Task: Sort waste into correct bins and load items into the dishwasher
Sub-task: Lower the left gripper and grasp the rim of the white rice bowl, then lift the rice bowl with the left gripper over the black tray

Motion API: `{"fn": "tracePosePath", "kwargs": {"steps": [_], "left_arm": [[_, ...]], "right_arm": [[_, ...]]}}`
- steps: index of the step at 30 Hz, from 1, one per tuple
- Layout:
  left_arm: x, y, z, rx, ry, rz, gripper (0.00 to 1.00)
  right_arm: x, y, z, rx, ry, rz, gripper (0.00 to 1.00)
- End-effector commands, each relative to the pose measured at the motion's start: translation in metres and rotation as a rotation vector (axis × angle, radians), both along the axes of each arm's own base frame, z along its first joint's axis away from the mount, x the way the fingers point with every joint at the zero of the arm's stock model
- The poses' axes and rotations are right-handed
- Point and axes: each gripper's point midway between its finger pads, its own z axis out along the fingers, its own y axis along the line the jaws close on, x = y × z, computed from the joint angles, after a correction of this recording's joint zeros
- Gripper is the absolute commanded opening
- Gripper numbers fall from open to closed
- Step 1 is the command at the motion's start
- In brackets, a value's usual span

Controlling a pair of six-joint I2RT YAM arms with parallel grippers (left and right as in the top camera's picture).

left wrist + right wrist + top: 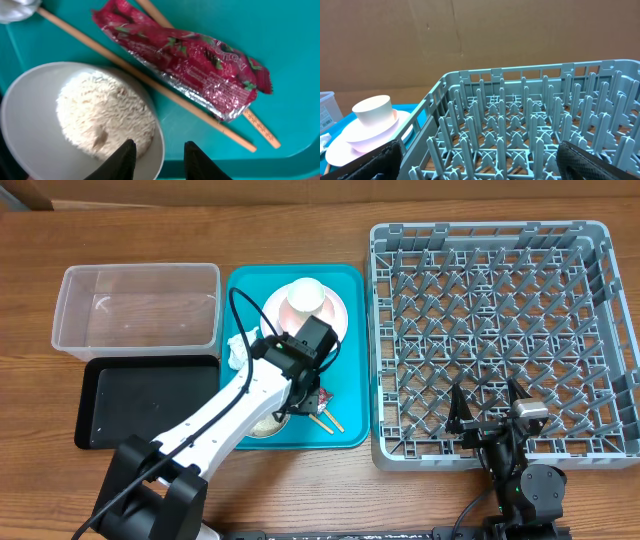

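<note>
On teal tray (290, 50): bowl (11, 120) with rice (105, 115), red wrapper (190, 60) over chopsticks (150, 82), napkin (238, 350), cup (308, 295) stacked on plate (337, 315). Left gripper (159, 152) parted, straddling bowl rim; right gripper (480, 160) spread wide at dish rack (380, 330) edge. Wooden table (330, 480), cardboard backdrop (470, 40).

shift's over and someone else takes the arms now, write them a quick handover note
Left gripper: open, at the bowl's rim, holding nothing.
Right gripper: open, empty, at the rack's near edge.
On the teal tray: bowl with rice, wrapper across chopsticks, napkin, cup stacked on plate.
Done: nothing; tub, black tray and rack hold nothing.
Left: bin the waste, load the dishes.
</note>
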Motion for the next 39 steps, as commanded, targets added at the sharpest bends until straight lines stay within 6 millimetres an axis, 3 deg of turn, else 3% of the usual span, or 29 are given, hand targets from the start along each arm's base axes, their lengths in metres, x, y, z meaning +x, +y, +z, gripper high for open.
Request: {"fn": "tracePosePath", "kwargs": {"steps": [1,26,39], "left_arm": [[-0.007,0.000,-0.012,-0.004,0.021,0.003,0.34],[-0.016,0.005,-0.040,-0.015,0.021,0.027,0.23],[-0.014,0.006,-0.040,-0.015,0.012,0.031,0.15]], "right_arm": [[0.000,0.000,-0.001,0.008,-0.005,-0.001,1.00],[0.000,0.000,-0.001,0.008,-0.005,-0.001,1.00],[0.000,0.000,-0.001,0.008,-0.005,-0.001,1.00]]}}
